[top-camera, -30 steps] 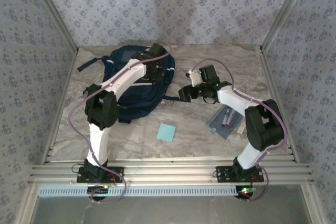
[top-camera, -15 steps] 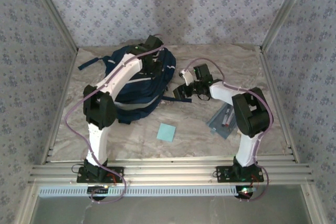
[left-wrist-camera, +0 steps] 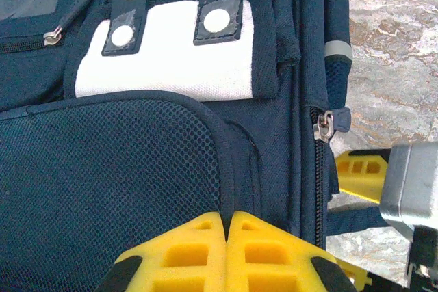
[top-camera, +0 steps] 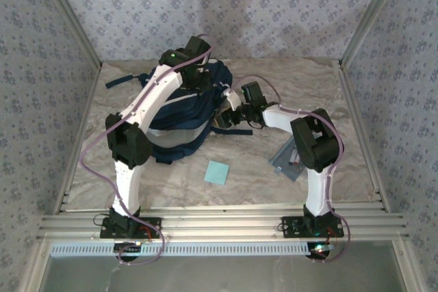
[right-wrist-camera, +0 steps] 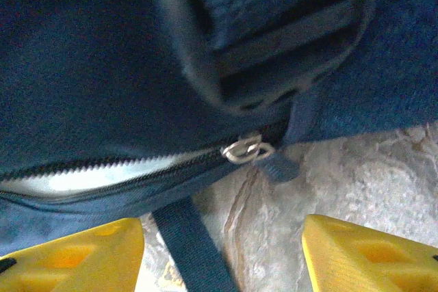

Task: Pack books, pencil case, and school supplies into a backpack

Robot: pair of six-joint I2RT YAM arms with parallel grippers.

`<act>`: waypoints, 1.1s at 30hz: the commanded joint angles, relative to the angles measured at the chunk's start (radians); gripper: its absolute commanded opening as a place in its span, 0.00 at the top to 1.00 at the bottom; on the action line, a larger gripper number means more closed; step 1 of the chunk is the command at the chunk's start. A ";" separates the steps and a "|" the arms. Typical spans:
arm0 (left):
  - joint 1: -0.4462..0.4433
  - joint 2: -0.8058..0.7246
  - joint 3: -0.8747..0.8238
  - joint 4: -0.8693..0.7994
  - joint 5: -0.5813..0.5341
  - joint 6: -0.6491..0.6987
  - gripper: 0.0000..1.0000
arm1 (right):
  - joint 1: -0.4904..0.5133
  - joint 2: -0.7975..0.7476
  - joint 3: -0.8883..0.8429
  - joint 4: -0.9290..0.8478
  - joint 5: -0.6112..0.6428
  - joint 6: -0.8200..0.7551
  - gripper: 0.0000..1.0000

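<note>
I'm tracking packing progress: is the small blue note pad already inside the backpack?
No, the note pad lies flat on the bare table, apart from the backpack.

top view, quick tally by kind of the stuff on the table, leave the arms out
backpack: 1
pencil case: 1
light-blue note pad: 1
total: 3
</note>
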 commanded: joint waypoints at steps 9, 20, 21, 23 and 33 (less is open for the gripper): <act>-0.002 -0.043 0.073 0.019 0.061 0.000 1.00 | 0.024 0.110 0.175 -0.021 -0.067 -0.039 0.31; -0.003 -0.065 0.090 0.008 0.070 0.003 1.00 | 0.026 0.161 0.243 -0.086 -0.116 -0.008 0.45; -0.002 -0.064 0.097 0.005 0.070 0.004 1.00 | 0.026 0.161 0.245 -0.098 -0.126 -0.007 0.42; -0.001 -0.058 0.116 -0.005 0.067 0.008 1.00 | 0.026 0.164 0.255 -0.117 -0.150 -0.002 0.38; 0.002 -0.046 0.144 -0.017 0.062 0.007 1.00 | 0.028 0.199 0.263 -0.110 -0.252 0.140 0.37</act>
